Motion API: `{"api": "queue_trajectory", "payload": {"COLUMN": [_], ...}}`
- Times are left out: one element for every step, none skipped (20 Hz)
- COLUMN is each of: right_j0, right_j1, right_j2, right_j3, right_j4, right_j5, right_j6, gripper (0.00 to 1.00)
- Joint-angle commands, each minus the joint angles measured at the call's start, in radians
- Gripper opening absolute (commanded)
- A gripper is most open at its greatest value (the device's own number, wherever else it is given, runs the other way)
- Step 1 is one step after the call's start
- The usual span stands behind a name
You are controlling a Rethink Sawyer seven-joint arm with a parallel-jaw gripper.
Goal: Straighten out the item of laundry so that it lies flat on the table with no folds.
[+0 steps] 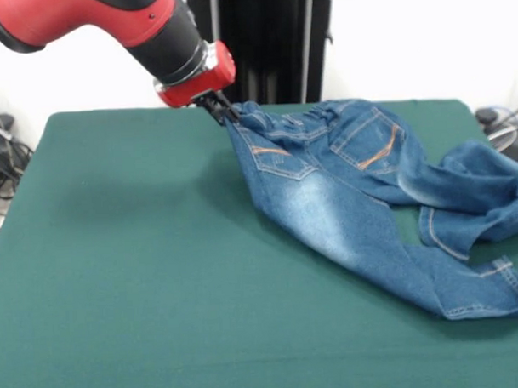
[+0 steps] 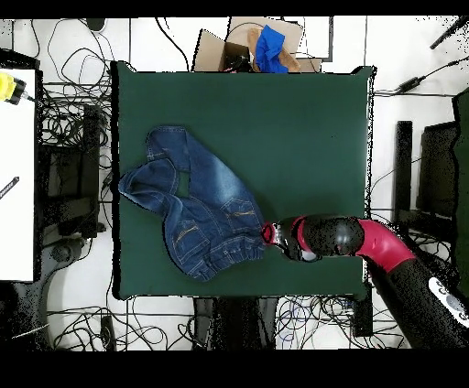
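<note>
The blue denim jeans (image 1: 344, 187) lie on the right half of the green table (image 1: 126, 275), back pockets with orange stitching facing up. One leg runs toward the front right. The other leg is folded and bunched at the right edge. My gripper (image 1: 225, 112) is shut on the waistband corner at the jeans' far left and holds that corner lifted a little off the cloth. In the overhead view the jeans (image 2: 197, 206) lie on the table's (image 2: 302, 119) left side and the gripper (image 2: 267, 232) grips the waistband's right end.
A cardboard box with blue cloth (image 2: 266, 48) sits beyond the table's far edge in the overhead view. Cables lie on the floor around the table. A white bench (image 2: 16, 174) stands at the left.
</note>
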Motion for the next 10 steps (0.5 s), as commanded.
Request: {"api": "queue_trajectory", "payload": {"right_j0": [0.014, 0.011, 0.004, 0.001, 0.001, 0.003, 0.004, 0.002, 0.004, 0.004], "right_j1": [-0.005, -0.016, -0.031, -0.045, -0.049, -0.048, -0.037, -0.030, -0.016, -0.007], "right_j2": [0.014, 0.020, 0.028, 0.033, 0.036, 0.033, 0.030, 0.030, 0.029, 0.028], "right_j3": [-0.085, -0.080, -0.071, -0.067, -0.073, -0.083, -0.099, -0.117, -0.141, -0.162], "right_j4": [-0.004, -0.004, -0.006, -0.009, -0.014, -0.020, -0.028, -0.035, -0.043, -0.048], "right_j5": [0.088, 0.091, 0.090, 0.092, 0.096, 0.101, 0.110, 0.120, 0.133, 0.145], "right_j6": [-0.173, -0.177, -0.184, -0.190, -0.202, -0.212, -0.232, -0.257, -0.284, -0.308], "gripper": [0.00, 0.00, 0.00, 0.00, 0.00, 0.00, 0.00, 0.00, 0.00, 0.00]}}
